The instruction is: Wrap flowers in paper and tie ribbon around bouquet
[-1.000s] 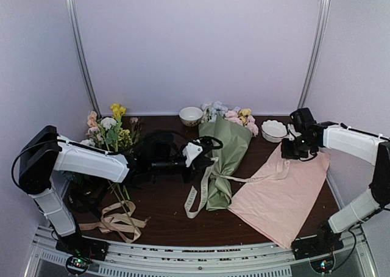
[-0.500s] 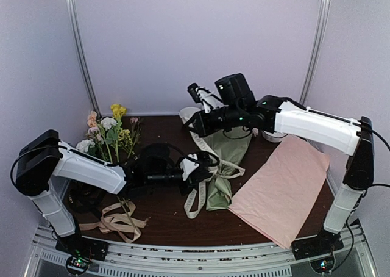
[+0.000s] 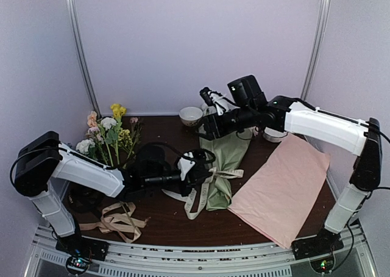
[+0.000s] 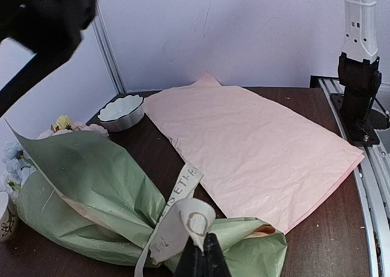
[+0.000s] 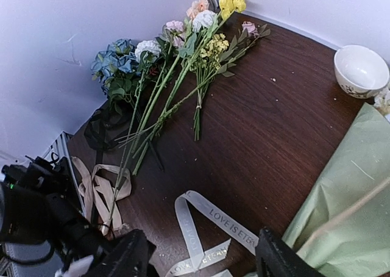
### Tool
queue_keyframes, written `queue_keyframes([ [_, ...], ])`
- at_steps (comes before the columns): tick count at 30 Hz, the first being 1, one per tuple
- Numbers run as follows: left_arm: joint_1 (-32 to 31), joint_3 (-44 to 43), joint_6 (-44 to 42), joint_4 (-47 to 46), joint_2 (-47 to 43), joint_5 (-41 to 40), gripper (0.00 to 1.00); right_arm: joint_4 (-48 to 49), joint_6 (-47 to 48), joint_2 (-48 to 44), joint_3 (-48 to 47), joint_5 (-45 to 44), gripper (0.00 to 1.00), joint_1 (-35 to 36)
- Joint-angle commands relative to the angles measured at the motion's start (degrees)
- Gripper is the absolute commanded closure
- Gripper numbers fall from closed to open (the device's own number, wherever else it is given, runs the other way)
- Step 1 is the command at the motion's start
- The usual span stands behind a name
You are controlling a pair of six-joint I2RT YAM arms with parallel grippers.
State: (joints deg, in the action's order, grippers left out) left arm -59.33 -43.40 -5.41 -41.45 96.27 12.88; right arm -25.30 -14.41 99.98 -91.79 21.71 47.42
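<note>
Bouquet: we find it lying mid-desk, between the loose flowers and the pink sheet.
Ribbon: crosses the bouquet's narrow part, and its tails trail on the desk.
Left claw: we see it pinched on the ribbon.
Right claw: fingers apart, above the bouquet's wide end.

This is a robot test booth in a lab. A dark wooden table is closed in behind and at both sides by plain pale lilac panels. Metal uprights stand at its back corners, and an aluminium rail along its near edge carries the arm bases.
</note>
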Motion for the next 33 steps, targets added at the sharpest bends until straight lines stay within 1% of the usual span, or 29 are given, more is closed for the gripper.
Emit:
queue_keyframes([
  [1,1.33,0.58,6.46,-8.06,-0.2,0.65,1.0,5.44,4.51,-10.98,13.07,6.19,0.45,-1.67],
  [2,1.81,0.71,7.34,-9.14,0.14,1.34,1.0,7.78,5.17,-12.87,16.82,9.24,0.48,-1.8],
  [3,2.17,0.76,8.08,-9.99,0.49,1.81,1.0,9.98,5.56,-14.26,20.3,12.5,0.49,-1.8],
  [5,2.58,0.73,8.8,-10.92,0.94,2.39,1.0,14.06,5.44,-16.18,25.76,17.61,0.48,-1.87],
  [6,2.7,0.64,8.91,-11.08,1.13,2.57,1.0,15.8,4.99,-16.6,27.97,18.7,0.46,-1.89],
  [9,2.82,0.51,8.87,-11.02,1.3,2.89,1.0,18.3,4.78,-16.97,31.15,17.1,0.4,-1.81],
  [12,2.9,0.46,8.7,-10.66,1.2,3.18,1.0,18.01,5.71,-15.99,31.2,15.0,0.4,-1.92],
  [13,2.9,0.42,8.63,-10.34,1.13,3.2,1.0,17.96,5.93,-15.61,31.09,15.05,0.42,-1.93],
  [15,2.9,0.42,8.48,-10.0,0.88,3.12,1.0,17.59,6.15,-14.85,30.65,15.35,0.5,-1.98],
  [21,2.9,0.42,7.96,-9.28,0.61,2.91,1.0,18.71,5.09,-14.01,31.17,16.89,0.83,-2.47],
  [23,2.9,0.42,7.67,-9.07,0.59,2.97,1.0,18.99,4.78,-14.32,31.59,17.32,0.91,-2.76],
  [25,2.9,0.34,7.46,-8.73,0.66,3.18,1.0,19.4,4.23,-14.78,32.12,17.56,0.93,-3.09],
  [29,2.9,0.49,7.1,-8.29,0.61,3.29,1.0,20.12,3.09,-15.51,32.74,18.15,0.91,-4.02],
  [30,2.92,0.58,7.06,-8.32,0.64,3.33,1.0,20.31,2.86,-15.5,32.74,18.4,0.93,-4.19],
  [31,2.91,0.59,7.04,-8.25,0.59,3.39,1.0,20.34,2.75,-15.51,32.77,18.52,0.99,-4.25],
  [33,2.91,0.44,6.94,-8.13,0.59,3.61,1.0,20.46,2.47,-15.44,32.73,18.51,1.0,-4.35],
])
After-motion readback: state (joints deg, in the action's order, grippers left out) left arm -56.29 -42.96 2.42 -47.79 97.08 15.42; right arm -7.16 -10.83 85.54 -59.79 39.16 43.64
